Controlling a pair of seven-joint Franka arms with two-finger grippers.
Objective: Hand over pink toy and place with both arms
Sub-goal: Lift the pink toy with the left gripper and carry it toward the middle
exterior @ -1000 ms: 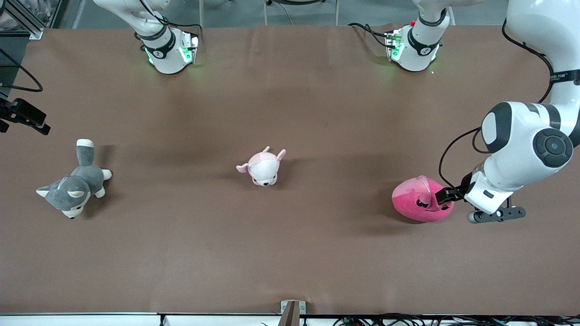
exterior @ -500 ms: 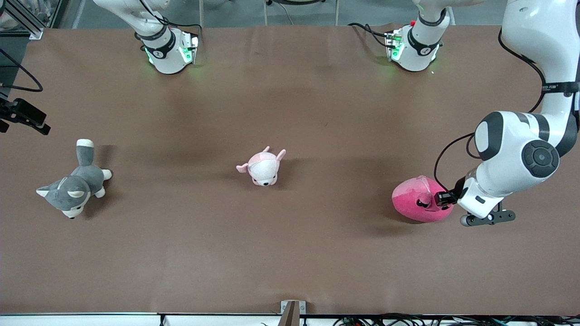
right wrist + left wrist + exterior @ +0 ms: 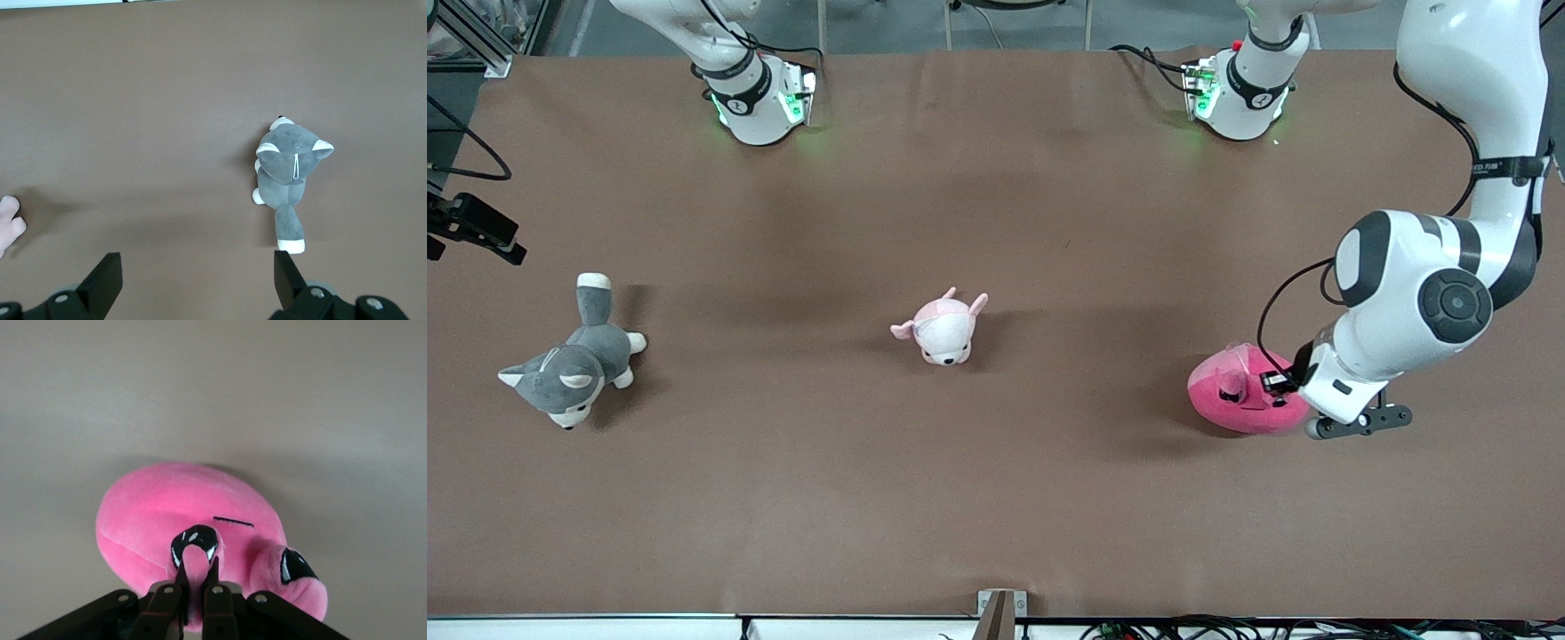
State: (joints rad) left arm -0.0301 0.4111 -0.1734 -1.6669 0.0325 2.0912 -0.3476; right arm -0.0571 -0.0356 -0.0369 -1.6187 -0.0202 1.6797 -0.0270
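Observation:
The pink toy (image 3: pixel 1238 402) is a round hot-pink plush with black eyes, low over the brown table near the left arm's end. My left gripper (image 3: pixel 1272 384) is above the toy. In the left wrist view my left gripper (image 3: pixel 197 563) is shut on a small pink nub of the toy (image 3: pixel 173 513), at one of its black eyes. My right gripper (image 3: pixel 197 267) is open and empty, high over the table near the right arm's end. It is at the left edge of the front view.
A pale pink-and-white plush animal (image 3: pixel 943 331) sits mid-table; its edge also shows in the right wrist view (image 3: pixel 8 227). A grey-and-white plush cat (image 3: pixel 569 360) lies near the right arm's end and shows in the right wrist view (image 3: pixel 288 167).
My left gripper has moved a little toward the middle of the table, and the pink toy has shifted the same way with it. The other plush toys have not moved.

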